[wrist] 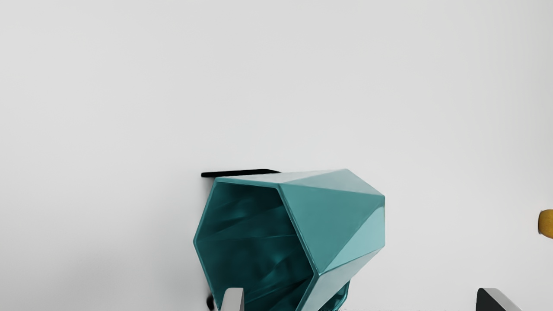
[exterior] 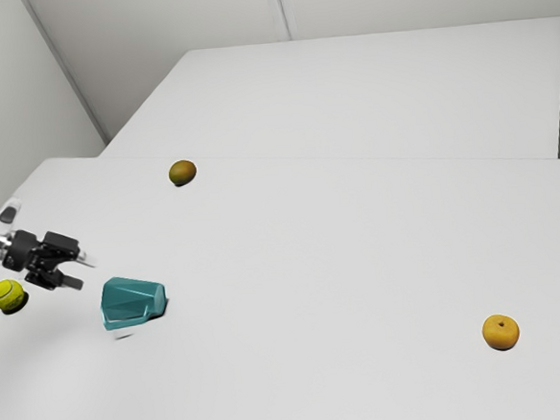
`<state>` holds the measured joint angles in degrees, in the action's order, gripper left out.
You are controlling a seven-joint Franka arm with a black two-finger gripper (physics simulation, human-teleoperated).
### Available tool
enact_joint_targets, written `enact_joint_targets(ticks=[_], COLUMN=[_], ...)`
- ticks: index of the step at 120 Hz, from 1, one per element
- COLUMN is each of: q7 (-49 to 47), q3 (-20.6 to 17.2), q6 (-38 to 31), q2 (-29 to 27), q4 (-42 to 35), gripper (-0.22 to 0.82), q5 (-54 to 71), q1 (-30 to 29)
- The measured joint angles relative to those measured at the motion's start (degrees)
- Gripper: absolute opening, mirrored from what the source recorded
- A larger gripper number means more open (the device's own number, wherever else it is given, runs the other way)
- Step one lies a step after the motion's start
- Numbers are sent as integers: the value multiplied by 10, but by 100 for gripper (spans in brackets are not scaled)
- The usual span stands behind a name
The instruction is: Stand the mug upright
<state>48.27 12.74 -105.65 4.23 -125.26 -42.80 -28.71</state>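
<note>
My gripper [exterior: 80, 273] hangs over the table at the exterior view's left, up and to the left of the teal mug [exterior: 133, 303]. The faceted mug lies on its side on the table. In the wrist view, the dark mouth of the mug [wrist: 345, 216] faces away from the yellow-orange fruit, and part of its handle shows low on the body. The gripper [wrist: 360, 298] is open, its two fingertips wide apart; one overlaps the mug's mouth in that picture. Nothing is held.
A yellow-green ball [exterior: 7, 295] rests beneath the arm. A brownish-green fruit [exterior: 182, 172] sits toward the table's far edge, and an orange fruit [exterior: 501, 331] stands far off at the exterior view's right. The white table [exterior: 313, 265] carries them all.
</note>
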Motion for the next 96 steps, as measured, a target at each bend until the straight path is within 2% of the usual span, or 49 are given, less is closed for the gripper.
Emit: enact_joint_targets(ticks=[45, 96], q7=[26, 68], q3=[0, 0], q6=[35, 8], q2=[39, 64], q4=[0, -9], gripper=[58, 58], q5=[-11, -82], q1=[-3, -3])
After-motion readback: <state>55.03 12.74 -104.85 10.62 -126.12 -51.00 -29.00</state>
